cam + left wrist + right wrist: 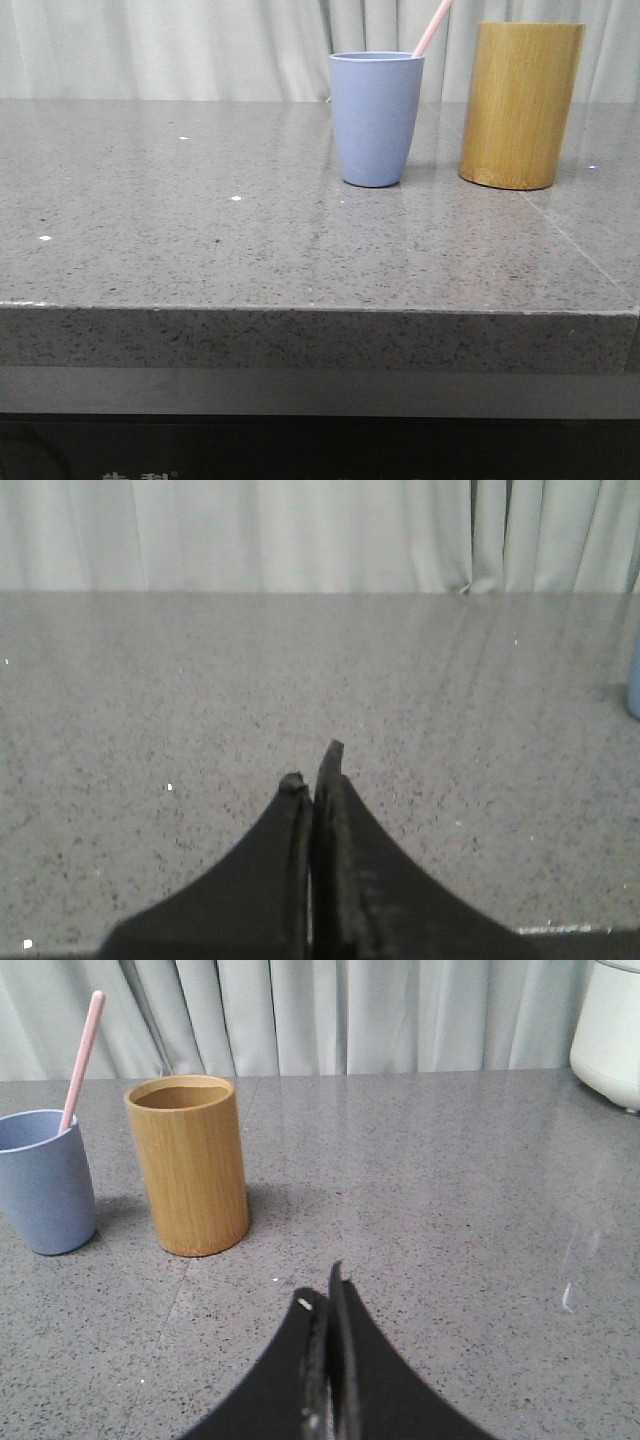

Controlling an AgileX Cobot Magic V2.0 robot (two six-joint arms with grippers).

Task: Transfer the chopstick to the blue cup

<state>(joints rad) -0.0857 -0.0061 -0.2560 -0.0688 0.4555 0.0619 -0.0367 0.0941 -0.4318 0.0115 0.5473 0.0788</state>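
Note:
The blue cup (376, 118) stands upright on the grey stone table, left of a taller bamboo holder (520, 105). A pale pink chopstick (433, 27) leans out of the blue cup toward the upper right; only its upper end shows. In the right wrist view the cup (44, 1180) with the chopstick (82, 1057) stands beside the holder (189, 1165), whose inside looks empty. My right gripper (325, 1290) is shut with nothing in it, well away from both. My left gripper (312, 768) is shut and empty over bare table. The cup's edge (634, 685) shows far off. Neither gripper shows in the front view.
The table's front edge (320, 310) runs across the front view. A white appliance (610, 1030) stands at the far corner in the right wrist view. Pale curtains hang behind the table. Small white specks (236, 198) dot the tabletop.

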